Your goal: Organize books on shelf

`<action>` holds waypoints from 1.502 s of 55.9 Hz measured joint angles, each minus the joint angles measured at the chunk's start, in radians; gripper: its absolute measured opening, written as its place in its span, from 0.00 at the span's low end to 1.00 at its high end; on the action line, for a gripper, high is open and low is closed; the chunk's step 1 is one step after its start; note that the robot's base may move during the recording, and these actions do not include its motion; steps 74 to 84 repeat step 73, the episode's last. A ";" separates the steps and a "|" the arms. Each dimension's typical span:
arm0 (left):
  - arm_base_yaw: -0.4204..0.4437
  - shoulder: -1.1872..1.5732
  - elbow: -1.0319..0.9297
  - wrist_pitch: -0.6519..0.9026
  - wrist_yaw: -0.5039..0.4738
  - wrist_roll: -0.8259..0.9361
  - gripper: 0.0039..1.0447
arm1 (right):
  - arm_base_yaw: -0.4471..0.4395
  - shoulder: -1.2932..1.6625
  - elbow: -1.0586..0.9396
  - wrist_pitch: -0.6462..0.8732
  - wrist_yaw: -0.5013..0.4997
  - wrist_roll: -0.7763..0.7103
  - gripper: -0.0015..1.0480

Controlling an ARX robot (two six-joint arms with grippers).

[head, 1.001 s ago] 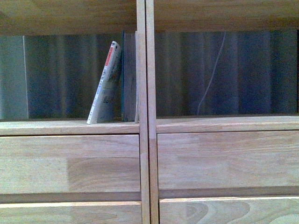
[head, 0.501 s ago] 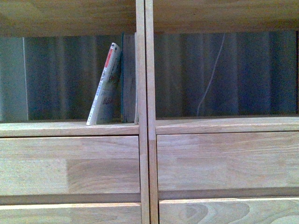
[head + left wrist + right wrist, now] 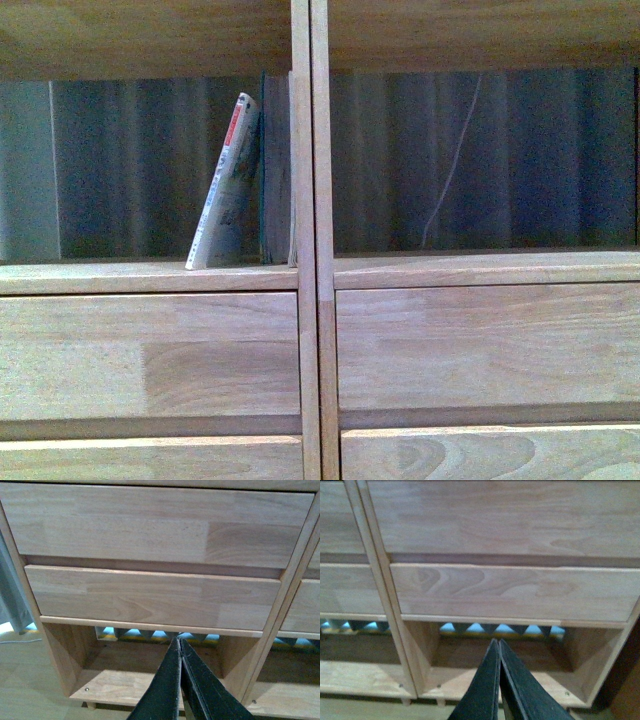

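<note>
**Asker:** Front camera first: what does it show?

**Me:** Shelf [image 3: 310, 300] fills the whole view, light wood, with a double upright divider down the middle. In the open compartment left of that divider, a thin white paperback [image 3: 222, 185] leans to the right, its foot out on the board and its top tipped toward a slim dark-green-edged book [image 3: 264, 170] that stands upright just beside the divider. The compartment to the right of the divider holds no books. Flat drawer fronts [image 3: 480, 345] run below. Neither of my arms shows here.

**Asker:** And your left wrist camera?

**Me:** My left gripper [image 3: 181, 680] points at the lower part of the bookcase, its two black fingers pressed together and holding nothing. Two drawer fronts sit above an open bottom compartment. No book appears in this view.

**Asker:** The right wrist camera?

**Me:** Much the same. My right gripper [image 3: 499, 680] has its fingers pressed together, empty, aimed at a bottom compartment beneath drawer fronts. The double divider [image 3: 380, 580] runs past to one side.

**Asker:** What could go wrong from here?

**Me:** I judge the leaning paperback is the weak point. It is thin and propped only at its top, so a nudge at its foot could slide it flat onto the board. Both grippers sit low, well apart from the books, and would have to rise and spread first; reaching in with fingers together would push the book rather than grip it. The narrow gap beside the green-edged book leaves little room for a finger.
</note>
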 joint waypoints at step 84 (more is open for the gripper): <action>0.000 -0.238 0.000 -0.240 0.000 0.003 0.94 | 0.000 -0.006 0.000 0.001 0.000 0.000 0.93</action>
